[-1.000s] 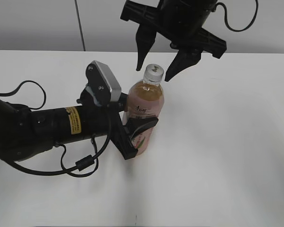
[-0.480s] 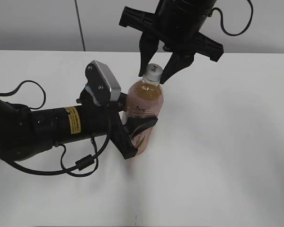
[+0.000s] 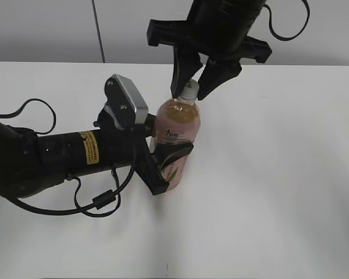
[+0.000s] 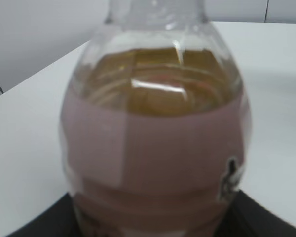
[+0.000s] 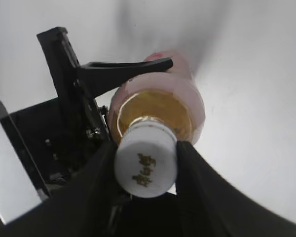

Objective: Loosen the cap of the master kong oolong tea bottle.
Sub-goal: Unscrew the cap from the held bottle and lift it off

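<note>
The master kong oolong tea bottle point(image 3: 175, 133) stands upright on the white table, amber-pink tea inside, pink label. It fills the left wrist view point(image 4: 153, 148) and shows from above in the right wrist view point(image 5: 158, 106). My left gripper point(image 3: 166, 165) is shut on the bottle's lower body from the left. The white cap point(image 3: 190, 88) with a small dark logo shows close in the right wrist view point(image 5: 145, 165). My right gripper point(image 3: 191, 90) comes down from above and is shut on the cap, a black finger pressed against each side point(image 5: 145, 168).
The white table point(image 3: 279, 174) stretches around the bottle. A grey wall point(image 3: 46, 29) runs behind it. The left arm's black body and cables point(image 3: 46, 160) lie across the left side of the table.
My right gripper has come down over the bottle top and its fingers have closed from wide apart onto the cap. The left gripper and bottle have stayed in place.
</note>
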